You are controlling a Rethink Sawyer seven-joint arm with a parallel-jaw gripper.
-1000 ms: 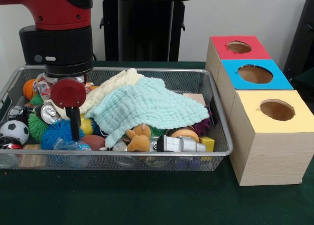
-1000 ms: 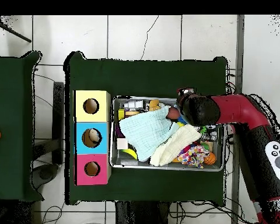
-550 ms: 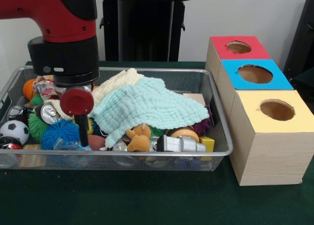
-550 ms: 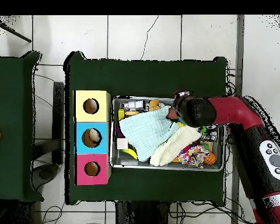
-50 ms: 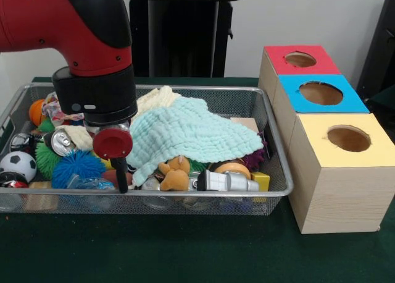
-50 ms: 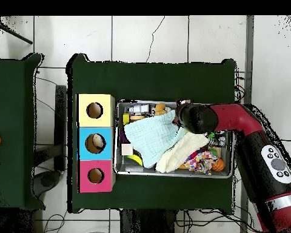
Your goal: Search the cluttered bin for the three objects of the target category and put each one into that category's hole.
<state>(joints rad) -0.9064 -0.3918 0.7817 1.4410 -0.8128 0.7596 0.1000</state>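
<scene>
A wire mesh bin [image 5: 185, 199] holds a heap of clutter under a mint cloth [image 5: 185, 131] and a cream cloth [image 5: 155, 100]. My gripper [image 5: 121, 177] hangs below a red disc on the wrist, low in the bin's front left part. It sits between a blue spiky ball [image 5: 77, 165] and a brown plush toy [image 5: 174, 173], at the mint cloth's left edge. Three boxes stand to the right, topped red [image 5: 299, 60], blue [image 5: 320, 92] and yellow [image 5: 349, 138], each with a round hole. In the overhead view the arm's wrist [image 6: 195, 118] covers the gripper.
Left of the gripper lie a drinks can [image 5: 62, 142], a green spiky ball [image 5: 44, 159], a soccer ball [image 5: 17, 164] and an orange ball [image 5: 37, 110]. A silver and black cylinder [image 5: 225, 181] and a yellow block [image 5: 261, 180] lie at the front right. The bin [image 6: 172, 175] adjoins the boxes [image 6: 94, 143].
The arm has moved right in the front view and come lower, from above the blue spiky ball to the mint cloth's left edge beside the plush toy.
</scene>
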